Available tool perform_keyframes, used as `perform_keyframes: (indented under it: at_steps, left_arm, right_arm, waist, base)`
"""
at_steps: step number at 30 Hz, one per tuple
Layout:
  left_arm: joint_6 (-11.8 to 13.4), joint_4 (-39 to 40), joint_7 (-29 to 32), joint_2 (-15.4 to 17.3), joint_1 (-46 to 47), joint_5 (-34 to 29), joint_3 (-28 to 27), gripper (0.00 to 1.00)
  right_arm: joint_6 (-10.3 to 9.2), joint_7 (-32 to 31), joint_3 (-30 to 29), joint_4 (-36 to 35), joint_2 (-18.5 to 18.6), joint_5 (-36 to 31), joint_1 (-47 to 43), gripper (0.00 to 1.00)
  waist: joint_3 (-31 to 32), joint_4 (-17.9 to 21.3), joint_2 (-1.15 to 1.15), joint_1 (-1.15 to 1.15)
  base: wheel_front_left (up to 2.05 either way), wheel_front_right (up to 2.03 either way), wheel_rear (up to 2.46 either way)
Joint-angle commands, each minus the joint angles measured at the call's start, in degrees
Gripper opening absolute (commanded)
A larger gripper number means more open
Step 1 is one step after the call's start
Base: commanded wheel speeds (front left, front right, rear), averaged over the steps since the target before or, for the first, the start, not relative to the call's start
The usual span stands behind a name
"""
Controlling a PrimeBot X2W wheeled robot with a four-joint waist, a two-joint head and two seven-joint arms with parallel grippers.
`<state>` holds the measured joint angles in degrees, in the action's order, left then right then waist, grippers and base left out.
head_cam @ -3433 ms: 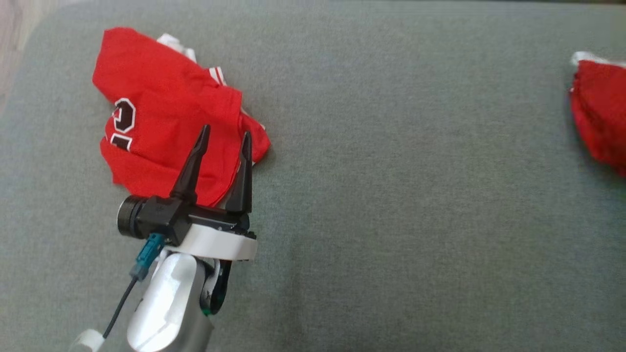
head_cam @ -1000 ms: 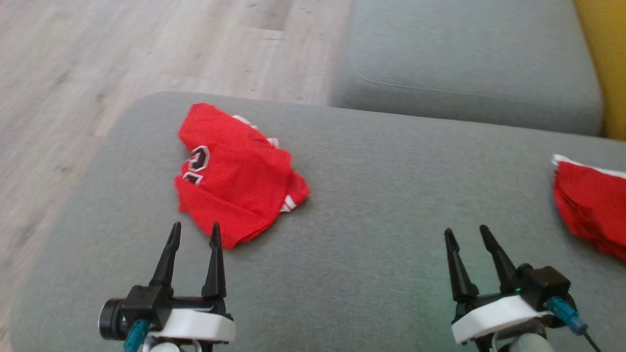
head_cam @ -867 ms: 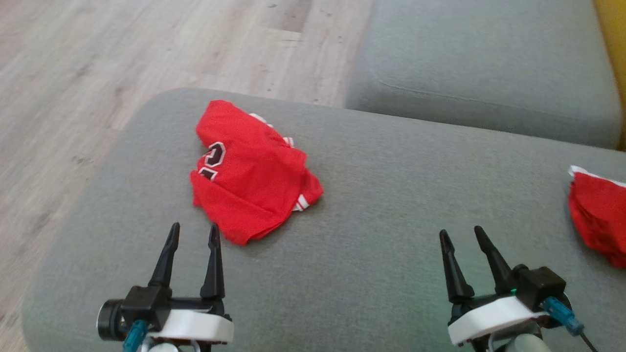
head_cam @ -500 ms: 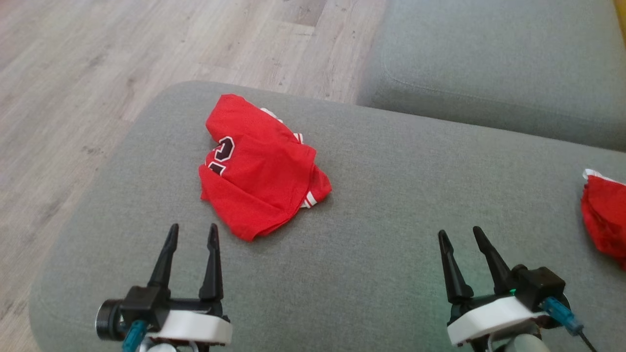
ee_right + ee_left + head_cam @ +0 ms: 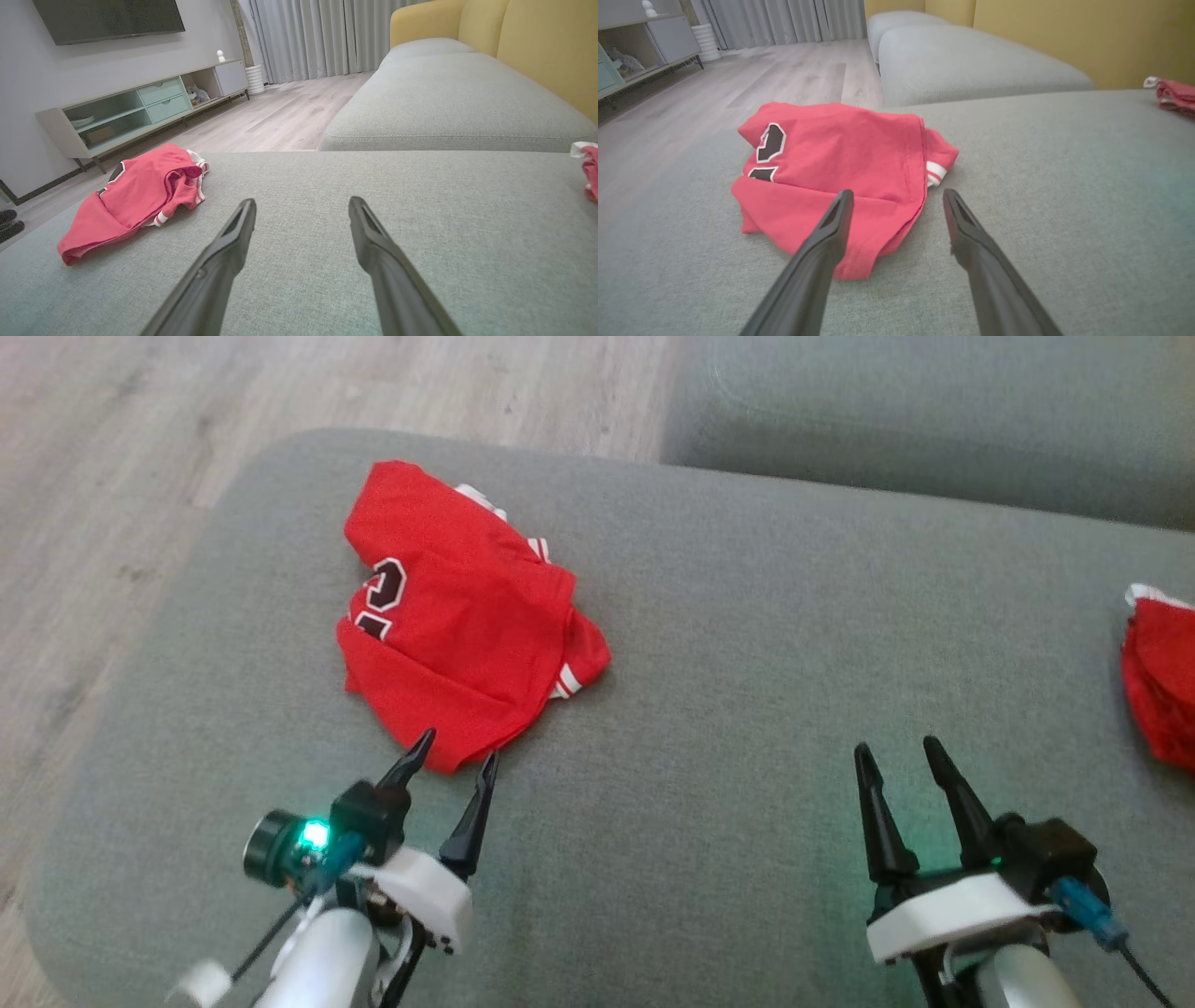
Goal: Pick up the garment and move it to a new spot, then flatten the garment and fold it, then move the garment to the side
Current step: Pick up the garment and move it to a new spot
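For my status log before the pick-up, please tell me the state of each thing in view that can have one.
Red jersey garment with a dark number: crumpled, lying on the grey sofa cushion, not gripped.
Second red garment: bunched, on the cushion at far right, partly cut off.
Left gripper: open, fingertips at the jersey's near edge.
Right gripper: open, over bare cushion.

The jersey (image 5: pixel 457 616) lies on the seat cushion (image 5: pixel 794 691), left of frame centre, with the left gripper (image 5: pixel 460 745) just below it. The right gripper (image 5: pixel 893 743) sits lower right, a second garment (image 5: pixel 1162 681) at the right edge, another cushion (image 5: pixel 934 420) upper right, floor (image 5: pixel 112 448) upper left.
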<state>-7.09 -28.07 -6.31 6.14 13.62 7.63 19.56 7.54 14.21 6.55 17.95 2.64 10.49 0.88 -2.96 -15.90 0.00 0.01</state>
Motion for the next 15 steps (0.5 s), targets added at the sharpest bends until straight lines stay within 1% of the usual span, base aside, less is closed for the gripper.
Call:
perform_keyframes:
  at_steps: [1,7,15]
  left_arm:
    - [-0.1,0.4,0.6,1.3,3.7,0.3,-0.8,1.0]
    - [-0.3,-6.8,4.8,2.5,8.7,1.1,1.4,1.0]
    - [-0.3,-13.1,3.2,3.0,13.0,1.6,2.1,1.0]
  right_arm:
    - [-0.05,0.8,1.2,-2.1,0.2,-0.6,3.0,1.0]
    - [-0.05,0.8,1.1,-2.1,0.2,-0.9,4.5,1.0]
    - [-0.05,0.8,1.0,-2.3,0.2,-1.1,5.9,1.0]
  waist:
    - [-1.3,1.1,0.0,-0.01]
    - [-3.7,3.3,0.0,-0.01]
    - [-5.7,5.6,0.0,-0.01]
  base:
    - [0.0,0.0,0.0]
    - [0.0,0.0,0.0]
    - [0.0,0.0,0.0]
